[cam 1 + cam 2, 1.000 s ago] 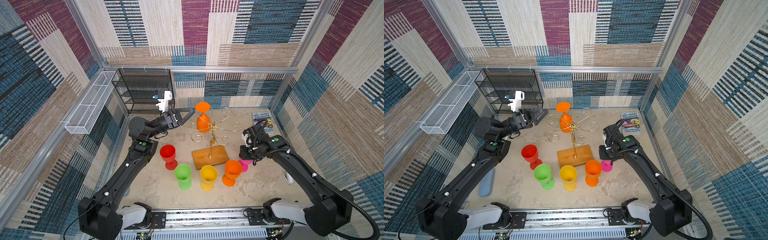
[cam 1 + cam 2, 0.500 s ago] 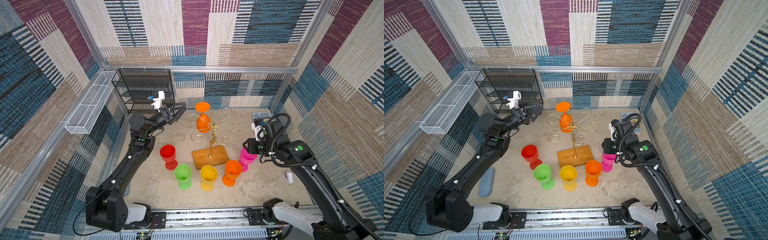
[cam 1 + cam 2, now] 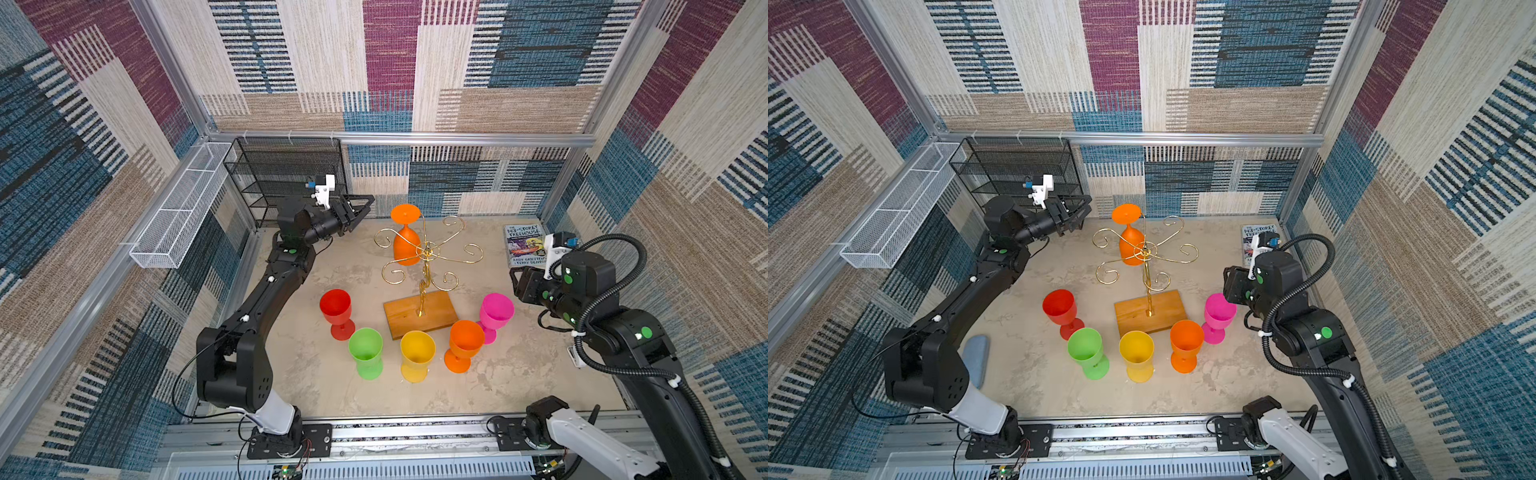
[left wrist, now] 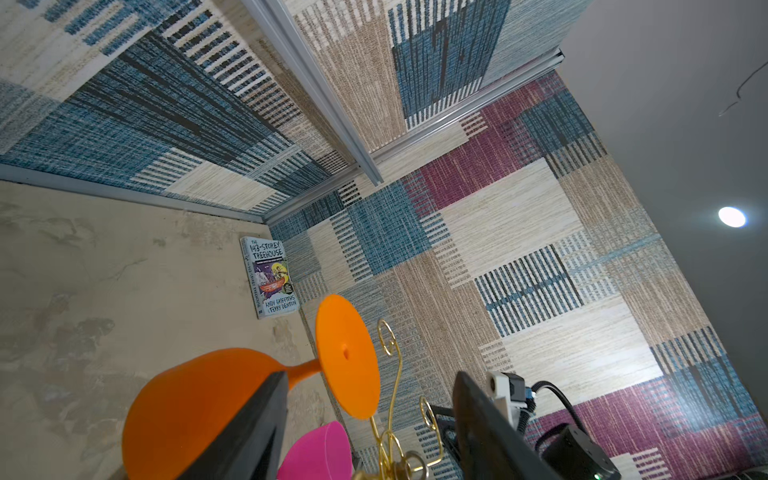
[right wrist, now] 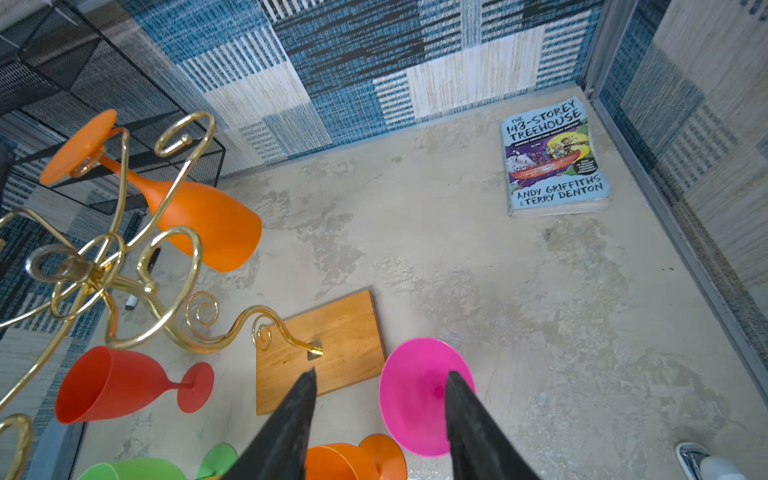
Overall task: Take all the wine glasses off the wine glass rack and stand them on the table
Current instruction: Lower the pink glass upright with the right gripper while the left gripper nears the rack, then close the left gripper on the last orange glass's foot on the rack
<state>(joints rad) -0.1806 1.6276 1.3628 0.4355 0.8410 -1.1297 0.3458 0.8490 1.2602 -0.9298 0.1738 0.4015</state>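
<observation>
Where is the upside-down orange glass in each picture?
Top view: glass hangs on the rack's far left arm.
Top view: same spot.
Left wrist: big and close, foot beside a rack curl.
Right wrist: hanging from a rack arm, above the floor.
Shared landmark: the gold rack.

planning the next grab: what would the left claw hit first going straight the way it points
Probably the orange plastic wine glass hanging upside down on the gold wire rack, near its stem; depth from the left claw is hard to judge.

Wine glass (image 3: pixel 406 247) on wine glass rack (image 3: pixel 440 309)
</observation>
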